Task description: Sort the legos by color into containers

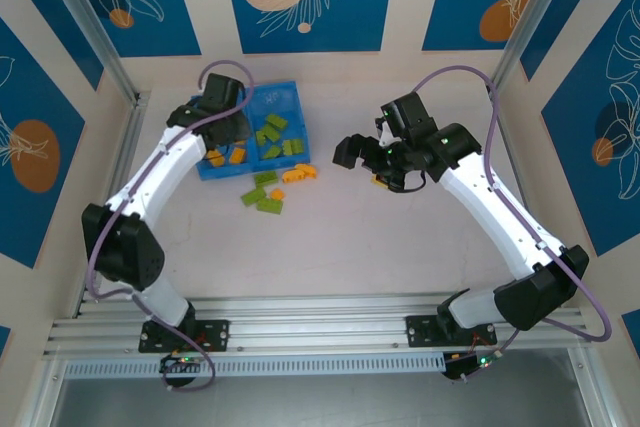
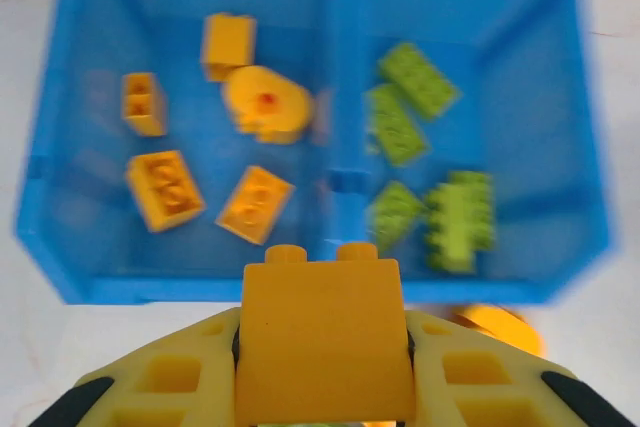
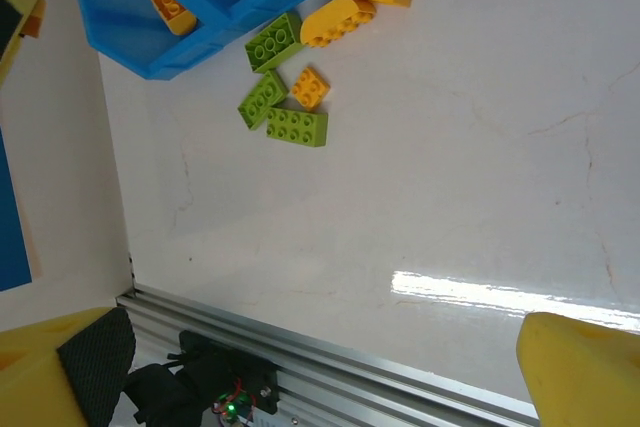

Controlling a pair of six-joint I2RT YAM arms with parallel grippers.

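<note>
Left gripper [image 2: 325, 377] is pinching one orange brick [image 2: 323, 332] by its smooth side walls, studs up, pads flat on both faces (good hold, nothing tilted). In the wrist view the brick hangs just short of the tray [image 2: 592, 197] near wall, roughly in line with the divider [image 2: 340, 67]. Bricks look light, rigid and glossy, so they are probably a bit slippery: grip the flat sides across the short width, not the studs, and expect a bounce or skid if one is dropped from height. The curved ones likely need a hold on their straight ends. Left bin [image 2: 60, 147] holds orange only, five pieces, one of them rounded. Right bin [image 2: 545, 97] holds lime green only, about four (blurred, count unsure). No mixing seen. My read: the held brick belongs in the left bin and should go a little leftward before release. On the table [image 3: 450, 197], just beside the tray, lie loose bricks: three green [image 3: 296, 125], a small orange [image 3: 309, 87] and two curved orange [image 3: 340, 19] touching each other near the tray corner. Right gripper [image 3: 320, 387] is spread wide with nothing between its fingers, hovering well apart from the pile.
</note>
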